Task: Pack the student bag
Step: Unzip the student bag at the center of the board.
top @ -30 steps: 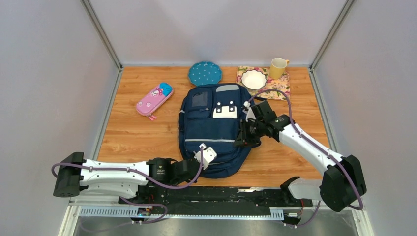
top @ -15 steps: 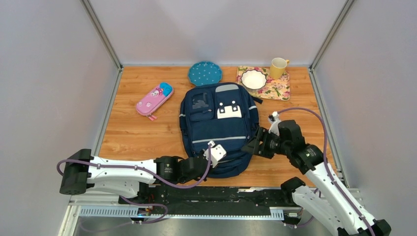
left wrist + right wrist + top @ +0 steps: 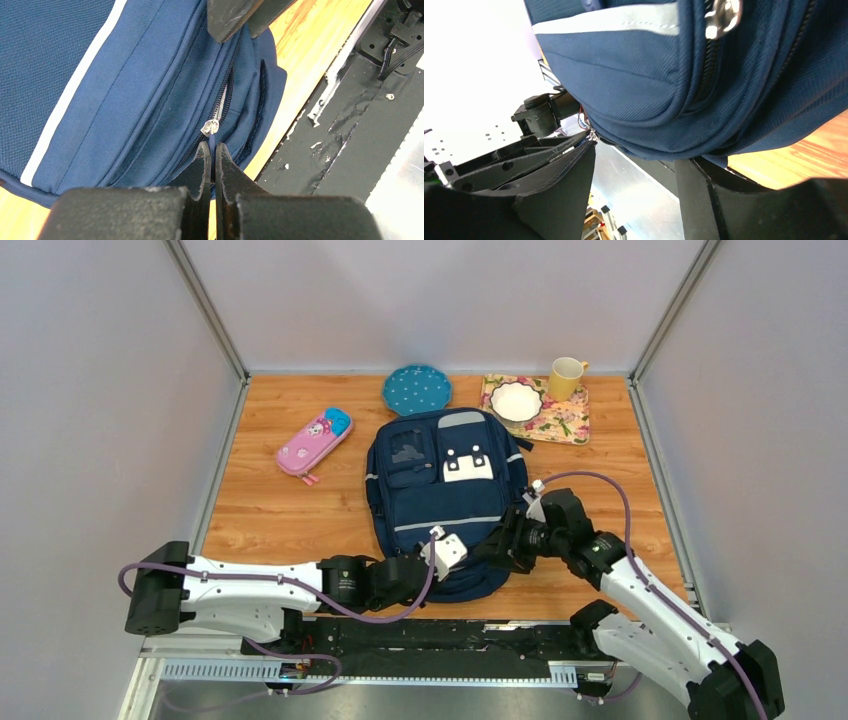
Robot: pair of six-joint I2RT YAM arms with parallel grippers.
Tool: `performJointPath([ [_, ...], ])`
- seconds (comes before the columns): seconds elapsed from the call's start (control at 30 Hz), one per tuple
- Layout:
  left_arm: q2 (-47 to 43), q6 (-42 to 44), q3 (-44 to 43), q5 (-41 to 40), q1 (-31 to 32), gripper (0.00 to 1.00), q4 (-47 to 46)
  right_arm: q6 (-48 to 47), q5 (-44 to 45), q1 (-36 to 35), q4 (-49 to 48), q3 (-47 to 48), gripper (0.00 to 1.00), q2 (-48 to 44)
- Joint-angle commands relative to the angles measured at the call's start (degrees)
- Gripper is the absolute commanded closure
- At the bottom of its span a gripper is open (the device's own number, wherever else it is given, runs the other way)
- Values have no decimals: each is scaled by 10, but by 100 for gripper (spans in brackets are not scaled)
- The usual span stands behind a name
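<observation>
The navy student bag [image 3: 440, 495] lies flat in the middle of the wooden table, grey top panel facing away from me. My left gripper [image 3: 453, 558] is at the bag's near edge, shut on the blue zipper pull tab [image 3: 212, 145] just below the silver slider [image 3: 210, 127]. The zip track [image 3: 225, 97] runs up from there. My right gripper [image 3: 498, 542] stands open at the bag's near right corner. In the right wrist view the bag's rounded edge [image 3: 664, 120] hangs just beyond that gripper's [image 3: 636, 167] spread fingertips, with nothing held between them.
A pink pencil case [image 3: 314, 442] lies left of the bag. At the back are a teal plate [image 3: 416, 389] and a floral tray [image 3: 560, 425] with a white bowl [image 3: 516, 400] and a yellow mug [image 3: 565, 377]. A black rail [image 3: 400, 635] borders the near edge.
The right gripper let go of the bag's right side, opened, and moved down to the near right corner. The left gripper shifted slightly right with the zipper pull.
</observation>
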State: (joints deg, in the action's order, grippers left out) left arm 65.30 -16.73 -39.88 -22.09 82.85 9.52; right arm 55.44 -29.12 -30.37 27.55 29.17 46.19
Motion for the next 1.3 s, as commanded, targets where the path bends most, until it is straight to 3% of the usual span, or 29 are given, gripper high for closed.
performJointPath([
  [0.0,0,7,-35,43,7,100,-80,0,10,-3,-71,19,42,48],
  [0.13,-3,13,-34,50,7,100,-83,-16,24,-3,-71,32,81,82],
  [0.23,-13,22,-28,50,7,100,-69,-34,52,0,-58,39,100,83],
  [0.5,-91,7,32,-85,6,100,64,-81,87,35,-5,63,100,56],
  [0.77,-210,-51,115,-164,-46,100,145,-105,74,62,16,72,100,57],
  [0.87,-215,-48,120,-194,-78,100,168,-111,68,66,22,79,100,59],
  [1.13,-149,5,100,-274,-135,100,126,-118,53,68,35,88,100,62],
  [1.27,-159,26,109,-230,-156,100,77,-113,26,68,24,75,100,56],
])
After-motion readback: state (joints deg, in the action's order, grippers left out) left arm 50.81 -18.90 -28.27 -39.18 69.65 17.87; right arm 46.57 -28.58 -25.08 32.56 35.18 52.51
